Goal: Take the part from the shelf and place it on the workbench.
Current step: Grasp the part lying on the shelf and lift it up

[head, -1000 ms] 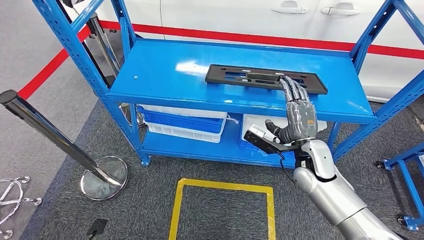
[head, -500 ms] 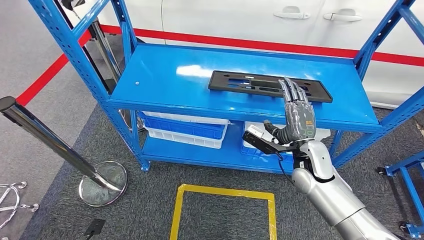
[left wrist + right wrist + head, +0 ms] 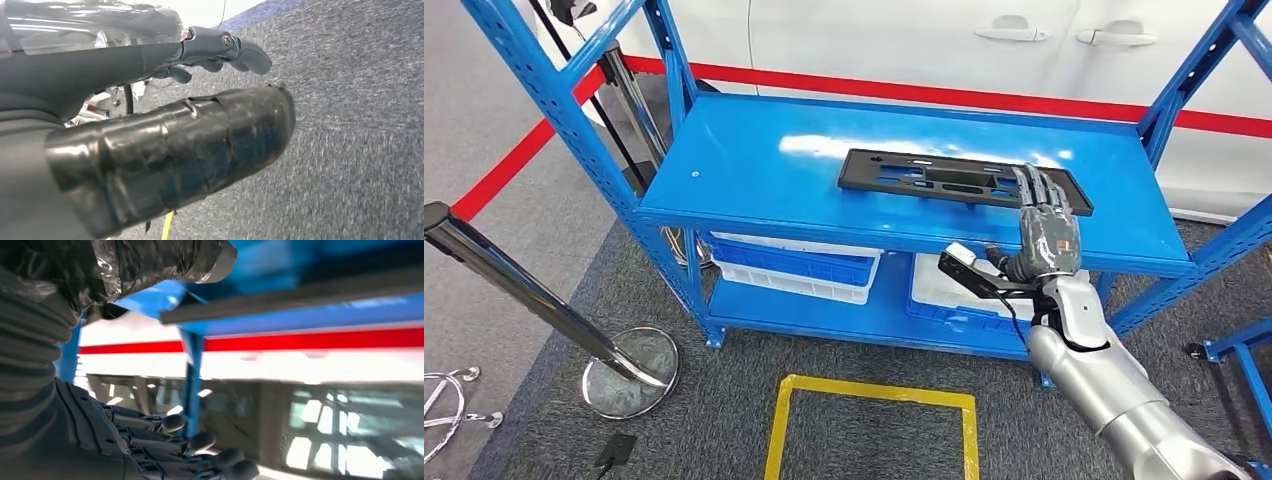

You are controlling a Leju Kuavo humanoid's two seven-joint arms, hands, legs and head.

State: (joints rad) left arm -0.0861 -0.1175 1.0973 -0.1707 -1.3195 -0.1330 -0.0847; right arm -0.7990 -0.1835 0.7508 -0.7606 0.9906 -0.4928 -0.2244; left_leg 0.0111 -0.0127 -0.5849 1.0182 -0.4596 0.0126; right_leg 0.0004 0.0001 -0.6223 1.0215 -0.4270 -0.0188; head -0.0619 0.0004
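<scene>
The part (image 3: 944, 178) is a long flat black plate with cut-outs, lying on the top board of the blue shelf (image 3: 754, 165). My right hand (image 3: 1046, 232) is raised at the shelf's front edge, palm toward the shelf. Its fingers (image 3: 1036, 190) stretch up over the part's right end and its thumb sticks out to the side; whether the fingers touch the part I cannot tell. It holds nothing. The right wrist view shows the same fingers (image 3: 190, 450) spread and blurred in front of the shelf frame. My left hand (image 3: 200, 75) hangs over grey carpet, fingers loosely extended, empty.
White and blue bins (image 3: 794, 262) sit on the lower shelf board. Blue uprights (image 3: 574, 130) frame the shelf on both sides. A chrome barrier post (image 3: 514, 290) leans at the left on its round base (image 3: 629, 372). A yellow taped square (image 3: 869, 395) marks the carpet.
The camera has shifted slightly. My right hand has slid a little to the right along the part, toward its right end, still open.
</scene>
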